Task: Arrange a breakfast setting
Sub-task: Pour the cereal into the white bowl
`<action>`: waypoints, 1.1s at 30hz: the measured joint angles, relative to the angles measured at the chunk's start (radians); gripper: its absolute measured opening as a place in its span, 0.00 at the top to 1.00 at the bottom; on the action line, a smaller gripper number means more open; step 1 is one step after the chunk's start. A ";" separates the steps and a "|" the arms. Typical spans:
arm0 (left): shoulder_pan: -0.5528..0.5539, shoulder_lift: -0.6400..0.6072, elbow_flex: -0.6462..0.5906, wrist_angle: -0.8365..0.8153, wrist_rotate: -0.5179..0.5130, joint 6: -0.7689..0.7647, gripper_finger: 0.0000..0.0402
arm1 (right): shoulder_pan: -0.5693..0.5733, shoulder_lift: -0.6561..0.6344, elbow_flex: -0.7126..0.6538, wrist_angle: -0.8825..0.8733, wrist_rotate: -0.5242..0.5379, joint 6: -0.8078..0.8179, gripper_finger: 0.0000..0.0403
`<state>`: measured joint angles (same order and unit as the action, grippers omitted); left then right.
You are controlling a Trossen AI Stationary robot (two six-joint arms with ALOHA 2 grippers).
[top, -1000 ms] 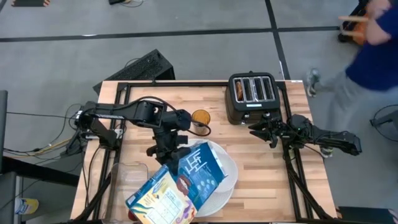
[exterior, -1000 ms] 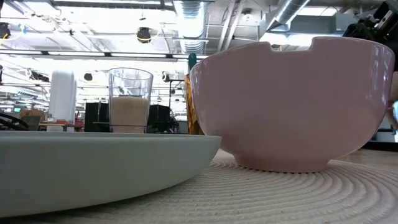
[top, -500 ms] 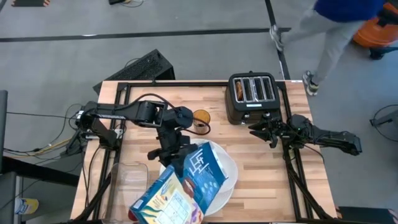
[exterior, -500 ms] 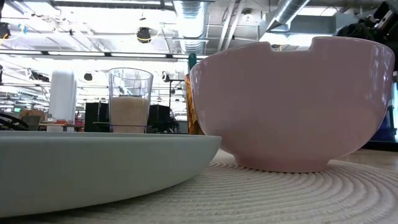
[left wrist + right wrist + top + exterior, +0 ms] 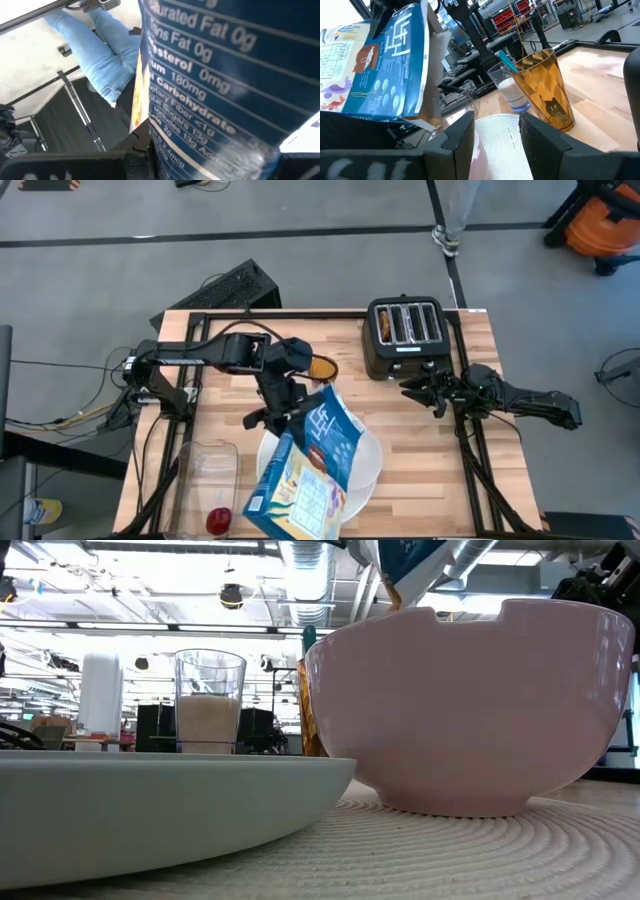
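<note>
The left gripper point(image 5: 283, 412) was over the middle of the table, its fingers pinched tight on the blue cereal box point(image 5: 305, 465). The box was up in the air and tipped over, its open end pointing toward the far side of the table. It hung above the large white plate point(image 5: 366, 463) and hid most of it. Only the plate's rim showed past the box on both sides. In the low view, a corner of the box point(image 5: 405, 560) poked down just above the pink bowl point(image 5: 470, 705), which sat on a round woven mat point(image 5: 420, 855) next to the plate's thick edge point(image 5: 170, 815).

The red apple point(image 5: 217, 521) lay in the clear plastic tub point(image 5: 207, 480), close to the near left edge of the table. An amber cup point(image 5: 322, 368) stood just behind the left arm. In the right wrist view it was next to a clear glass point(image 5: 507, 87) with something white inside.

The black toaster point(image 5: 405, 337) sat at the far edge with something browned in its leftmost slot. The right gripper point(image 5: 412, 388) waited just in front of it, its fingers spread apart and holding nothing. The wood point(image 5: 430, 470) on the right side of the table, between the plate and the right edge, was bare.

A person's feet point(image 5: 448, 240) showed on the floor beyond the table.
</note>
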<state>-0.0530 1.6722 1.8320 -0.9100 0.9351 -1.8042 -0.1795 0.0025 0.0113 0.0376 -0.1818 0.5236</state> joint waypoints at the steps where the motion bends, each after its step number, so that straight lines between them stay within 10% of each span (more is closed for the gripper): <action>1: 0.000 0.000 0.000 0.000 0.003 0.000 0.78 | 0.000 0.000 0.000 0.000 0.000 0.000 0.56; 33: -0.029 0.000 -0.001 0.081 0.105 -0.095 0.83 | 0.000 0.000 0.000 0.000 0.000 0.000 0.56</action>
<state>-0.0822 1.6722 1.8309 -0.8287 1.0401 -1.8992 -0.1794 0.0025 0.0116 0.0376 -0.1822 0.5240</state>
